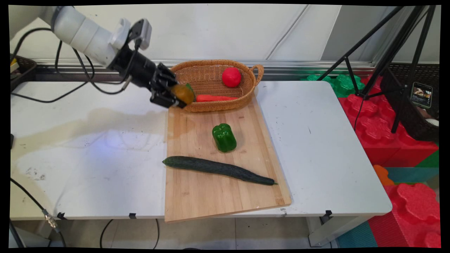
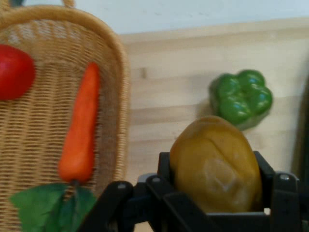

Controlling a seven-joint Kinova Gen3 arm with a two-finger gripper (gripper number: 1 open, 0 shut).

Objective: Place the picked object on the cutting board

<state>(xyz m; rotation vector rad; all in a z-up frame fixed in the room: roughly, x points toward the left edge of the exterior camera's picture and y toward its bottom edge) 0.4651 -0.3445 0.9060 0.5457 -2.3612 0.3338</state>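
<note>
My black gripper (image 1: 178,96) is shut on a brownish-yellow potato (image 1: 183,93), held in the air at the near left end of the wicker basket (image 1: 211,70). In the hand view the potato (image 2: 215,164) sits between the two fingers (image 2: 166,176). Inside the basket lie a red tomato (image 1: 231,77) and an orange carrot (image 1: 214,98) with green leaves. The hand view shows the carrot (image 2: 79,135) and tomato (image 2: 14,70) in the basket (image 2: 118,72) at left. A green bell pepper (image 1: 224,137) and a long dark cucumber (image 1: 218,169) rest on the wooden cutting board (image 1: 197,196).
The cutting board lies in the middle of the white table (image 1: 316,147), its near edge overhanging the table's front. A black tripod (image 1: 386,52) and red foam blocks (image 1: 376,133) stand to the right of the table. Black cables (image 1: 70,88) hang from the arm at the left.
</note>
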